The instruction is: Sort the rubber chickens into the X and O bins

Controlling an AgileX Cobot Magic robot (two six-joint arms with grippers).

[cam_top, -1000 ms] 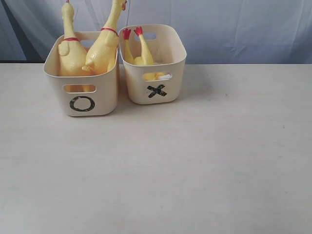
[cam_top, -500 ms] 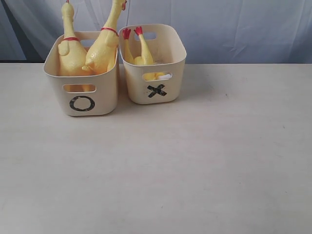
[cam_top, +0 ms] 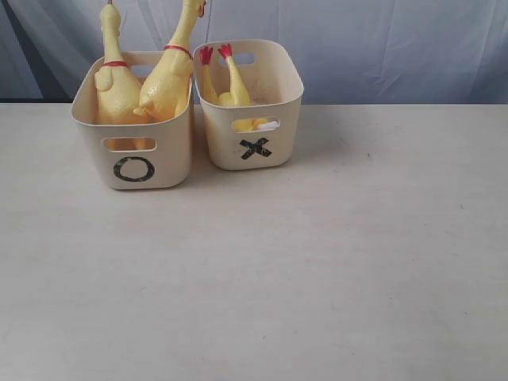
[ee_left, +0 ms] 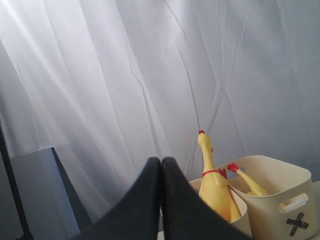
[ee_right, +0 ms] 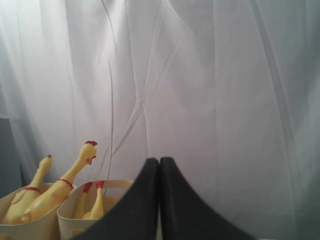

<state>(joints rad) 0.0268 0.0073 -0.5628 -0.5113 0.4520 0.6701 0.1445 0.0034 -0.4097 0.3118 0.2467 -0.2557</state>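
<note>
Left gripper (ee_left: 161,165): jaws pressed together, holding nothing, raised and facing the white curtain (ee_left: 100,75).
Right gripper (ee_right: 159,162): jaws likewise closed and empty, facing the curtain with the bins at the lower left of its view.
O bin (cam_top: 171,151): holds two rubber chickens standing heads-up. The left chicken (cam_top: 113,83) is nearly upright. The right chicken (cam_top: 168,79) leans with its neck tilted toward the neighbouring tub.
X bin (cam_top: 290,87): just beside the O bin, holding the third chicken (cam_top: 230,83) head-down with its red feet poking above the rim.
Bench (cam_top: 317,262): no chicken lies on it, so the sorting looks finished or close to it.
Risk, tall birds: both chickens in the O bin stand well above its rim. A nudge to the tub or a passing arm could topple one out, or into the X bin.
Risk, closed jaws: a descent with the jaws shut would push a chicken rather than grip it.
Readable marks: a black O (cam_top: 132,168) on one tub front and a black X (cam_top: 255,148) on the other. No brand name or other writing can be made out.
</note>
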